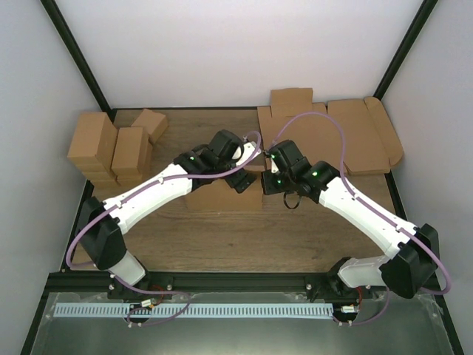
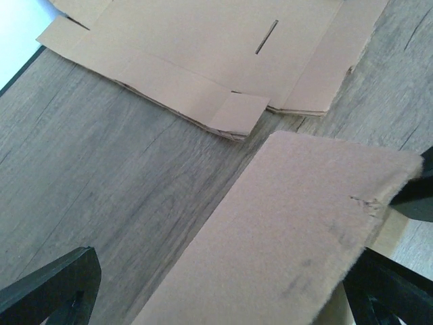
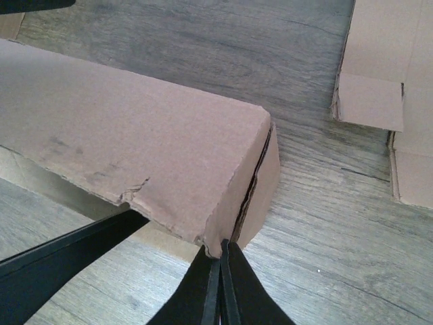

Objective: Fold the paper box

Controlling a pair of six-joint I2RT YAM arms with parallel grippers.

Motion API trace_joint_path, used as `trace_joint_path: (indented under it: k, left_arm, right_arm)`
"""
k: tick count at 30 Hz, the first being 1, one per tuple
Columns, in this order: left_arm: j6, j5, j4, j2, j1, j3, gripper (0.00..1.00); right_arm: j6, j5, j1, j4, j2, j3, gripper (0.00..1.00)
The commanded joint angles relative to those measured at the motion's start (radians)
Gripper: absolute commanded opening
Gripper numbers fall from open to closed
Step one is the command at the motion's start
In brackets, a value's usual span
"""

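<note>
The paper box (image 1: 225, 196) is a partly folded brown cardboard piece in the middle of the table, under both wrists. My left gripper (image 1: 242, 180) is open. Its fingers (image 2: 51, 288) stand wide apart on either side of a raised box panel (image 2: 298, 223). My right gripper (image 1: 270, 182) is at the box's right end. In the right wrist view its jaws are pressed together (image 3: 222, 261) at the near corner of the box (image 3: 135, 135), at the seam between the folded-over panel and the end wall. A black finger of the left gripper (image 3: 67, 254) lies under that panel's torn edge.
A stack of flat die-cut cardboard sheets (image 1: 332, 137) lies at the back right, and shows in the left wrist view (image 2: 203, 47) and the right wrist view (image 3: 399, 101). Several folded brown cartons (image 1: 111, 148) stand at the back left. Black frame posts rise at the back corners.
</note>
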Motion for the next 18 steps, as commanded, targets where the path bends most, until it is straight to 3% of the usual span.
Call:
trace_joint_path:
  k: [1, 7, 12, 15, 18]
  left_arm:
    - [-0.033, -0.021, -0.050, -0.053, -0.003, 0.072, 1.00]
    - [-0.188, -0.205, -0.072, -0.167, 0.007, 0.124, 1.00]
    - [-0.421, -0.336, -0.165, -0.270, 0.073, 0.112, 1.00]
    - [-0.527, -0.222, -0.225, -0.312, 0.218, 0.068, 0.97]
    - [-0.566, -0.054, -0.194, -0.376, 0.396, -0.038, 0.85]
  right_arm:
    - [-0.024, 0.017, 0.015, -0.026, 0.027, 0.008, 0.01]
    - [-0.053, 0.043, 0.014, -0.006, 0.045, 0.023, 0.01]
    - [-0.067, 0.049, 0.014, 0.008, 0.046, 0.028, 0.02]
    - [-0.071, 0.047, 0.014, 0.014, 0.046, 0.027, 0.02]
    - [-0.077, 0.048, 0.014, 0.019, 0.043, 0.020, 0.06]
